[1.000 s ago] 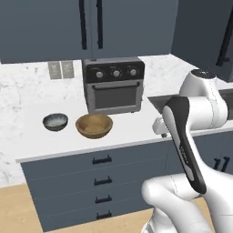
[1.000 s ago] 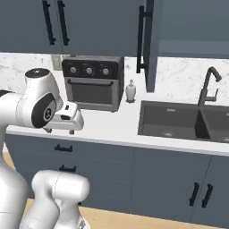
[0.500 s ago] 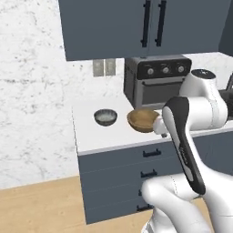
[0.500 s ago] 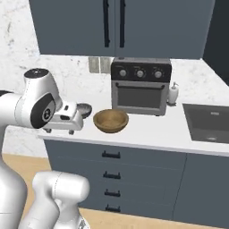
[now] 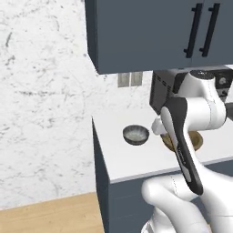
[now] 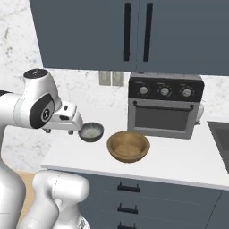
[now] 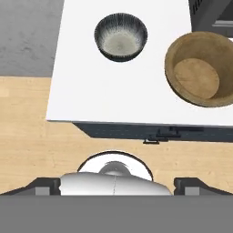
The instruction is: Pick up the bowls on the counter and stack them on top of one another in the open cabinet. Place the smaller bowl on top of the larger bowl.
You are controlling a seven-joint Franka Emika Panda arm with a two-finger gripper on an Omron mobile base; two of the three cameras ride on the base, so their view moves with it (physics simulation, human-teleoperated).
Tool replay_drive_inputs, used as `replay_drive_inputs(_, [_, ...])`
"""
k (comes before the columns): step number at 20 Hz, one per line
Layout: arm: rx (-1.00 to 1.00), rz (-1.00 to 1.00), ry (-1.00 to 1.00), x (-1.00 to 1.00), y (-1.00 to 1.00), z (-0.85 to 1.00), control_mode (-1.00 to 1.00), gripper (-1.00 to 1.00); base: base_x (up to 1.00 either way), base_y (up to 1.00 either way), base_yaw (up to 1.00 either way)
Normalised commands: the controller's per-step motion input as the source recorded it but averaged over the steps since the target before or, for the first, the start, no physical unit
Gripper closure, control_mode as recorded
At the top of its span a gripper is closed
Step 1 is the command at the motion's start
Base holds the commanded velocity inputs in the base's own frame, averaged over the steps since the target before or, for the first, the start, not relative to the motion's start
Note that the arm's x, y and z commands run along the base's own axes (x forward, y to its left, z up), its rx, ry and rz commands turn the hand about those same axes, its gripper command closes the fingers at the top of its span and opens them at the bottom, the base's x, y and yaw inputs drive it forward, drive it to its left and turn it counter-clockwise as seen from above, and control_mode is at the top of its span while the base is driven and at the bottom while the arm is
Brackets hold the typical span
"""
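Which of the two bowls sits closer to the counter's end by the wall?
The smaller bowl, dark grey with a pale speckled inside; the larger brown bowl sits nearer the toaster oven.

Wall: I see white grey-veined marble point(image 5: 45, 91).
Floor: pale wood planks point(image 7: 27, 136).
Appliance: black toaster oven point(image 6: 163, 105) against the backsplash.

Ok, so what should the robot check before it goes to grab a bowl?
1. Small grey bowl upright on the counter: ok.
2. Big brown bowl upright, apart from the grey one: ok.
3. Tool open and empty: ok.
4. Tool above a bowl: not ok, it hangs short of the counter edge, over the floor.
5. Cabinet open for stacking: ok, right of the toaster oven, though the doors in view look shut.
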Motion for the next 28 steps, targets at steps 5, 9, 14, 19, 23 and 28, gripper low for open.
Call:
replay_drive_inputs(5, [0.02, 0.00, 0.00, 0.16, 0.05, -0.06, -1.00, -1.00, 0.25, 0.09, 0.01])
replay_drive_inputs(9, [0.02, -0.24, 0.13, 0.02, 0.13, -0.19, -1.00, -1.00, 0.00, 0.00, 0.00])
replay_drive_inputs(14, [0.08, -0.52, 0.03, 0.00, 0.00, -0.36, -1.00, -1.00, 0.00, 0.00, 0.00])
replay_drive_inputs(19, [0.16, -0.53, -0.02, 0.09, -0.13, -0.43, -1.00, -1.00, 0.00, 0.00, 0.00])
replay_drive_inputs(23, [0.18, -0.29, -0.05, 0.27, -0.14, -0.31, -1.00, -1.00, 0.00, 0.00, 0.00])
replay_drive_inputs(28, [0.12, -0.03, 0.05, 0.63, -0.17, -0.14, -1.00, -1.00, 0.00, 0.00, 0.00])
